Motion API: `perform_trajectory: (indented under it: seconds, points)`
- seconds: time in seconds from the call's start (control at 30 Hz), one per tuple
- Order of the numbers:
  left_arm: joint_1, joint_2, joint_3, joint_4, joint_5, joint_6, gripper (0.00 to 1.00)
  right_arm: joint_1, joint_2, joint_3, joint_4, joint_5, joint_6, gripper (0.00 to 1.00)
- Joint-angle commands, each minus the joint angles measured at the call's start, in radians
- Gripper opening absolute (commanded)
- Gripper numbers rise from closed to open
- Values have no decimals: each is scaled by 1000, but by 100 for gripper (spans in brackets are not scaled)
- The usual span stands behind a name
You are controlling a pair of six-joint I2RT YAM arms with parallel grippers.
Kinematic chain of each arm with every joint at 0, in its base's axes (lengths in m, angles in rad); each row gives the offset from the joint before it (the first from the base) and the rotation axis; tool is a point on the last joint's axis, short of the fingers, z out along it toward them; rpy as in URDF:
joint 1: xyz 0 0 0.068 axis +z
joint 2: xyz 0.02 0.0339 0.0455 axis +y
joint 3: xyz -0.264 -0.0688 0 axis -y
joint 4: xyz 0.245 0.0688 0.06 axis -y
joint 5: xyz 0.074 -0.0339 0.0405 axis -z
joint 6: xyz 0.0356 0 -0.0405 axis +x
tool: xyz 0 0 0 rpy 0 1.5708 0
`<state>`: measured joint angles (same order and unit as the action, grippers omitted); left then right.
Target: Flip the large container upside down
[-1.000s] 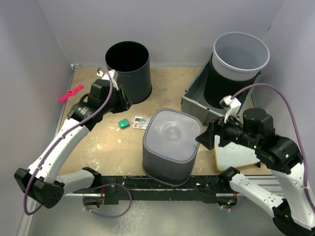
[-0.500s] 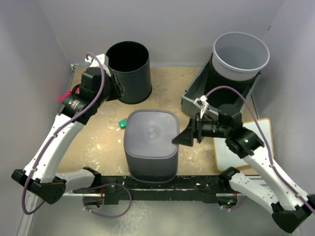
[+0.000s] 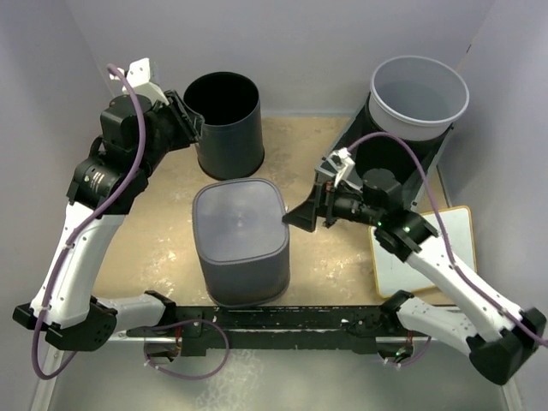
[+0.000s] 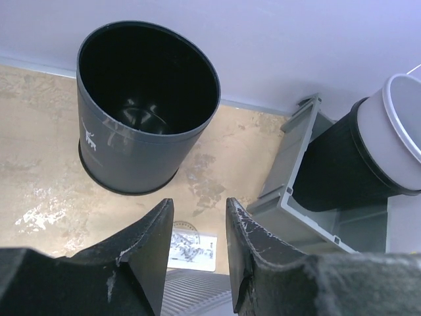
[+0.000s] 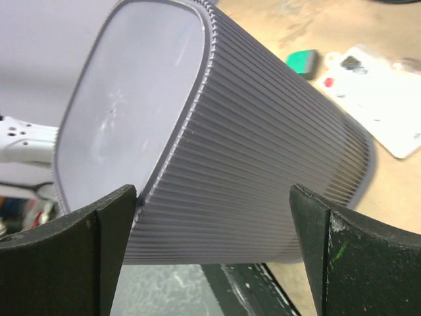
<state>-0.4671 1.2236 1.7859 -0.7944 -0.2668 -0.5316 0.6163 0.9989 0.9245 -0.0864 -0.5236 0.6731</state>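
The large container (image 3: pixel 240 240) is a grey ribbed square bin. It stands at the table's front centre with its flat closed base facing up. It fills the right wrist view (image 5: pixel 250 151). My right gripper (image 3: pixel 295 220) is open, and its tips are at the bin's upper right edge. In the right wrist view (image 5: pixel 217 217) the bin's ribbed side lies ahead, spanning the gap between the jaws. My left gripper (image 3: pixel 184 118) is raised at the back left beside the black round bin. It is open and empty in the left wrist view (image 4: pixel 197 224).
A black round bin (image 3: pixel 224 120) stands open at the back. A grey crate (image 3: pixel 342 167) at the back right holds a black bucket with a white liner (image 3: pixel 418 94). A white board (image 3: pixel 424 257) lies at the right. A card (image 4: pixel 191 247) and a green piece (image 5: pixel 302 61) lie on the table.
The grey bin has slid left with my right gripper following against its right side. My left arm has risen and drawn back toward the back left corner.
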Motion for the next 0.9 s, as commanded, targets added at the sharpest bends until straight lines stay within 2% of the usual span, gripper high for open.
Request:
perform_trajectory:
  seconds: [0.0,0.07,0.17,0.37,0.43,0.53,0.6,0.73,0.87]
  points:
    - [-2,23,31,29,44,53,35,-3,-161,25,-282,262,-152,99]
    - [-4,24,19,58,72,67,35,-5,-216,-7,-368,336,-145,99]
    - [-3,24,-4,100,101,79,36,-5,-262,-77,-439,357,-120,99]
    - [-4,48,-9,114,154,79,36,-3,-253,-172,-320,292,-97,99]
    - [-4,50,-6,113,168,78,36,-2,-207,-213,-228,221,-72,97]
    - [-4,61,9,101,170,71,36,12,-159,-321,24,81,21,96]
    - [-4,69,31,86,173,66,36,56,-112,-367,169,60,70,97]
    - [-4,75,64,95,195,48,36,161,68,-323,381,65,110,98]
    - [-4,81,88,94,205,35,37,170,279,-242,680,-15,238,98]
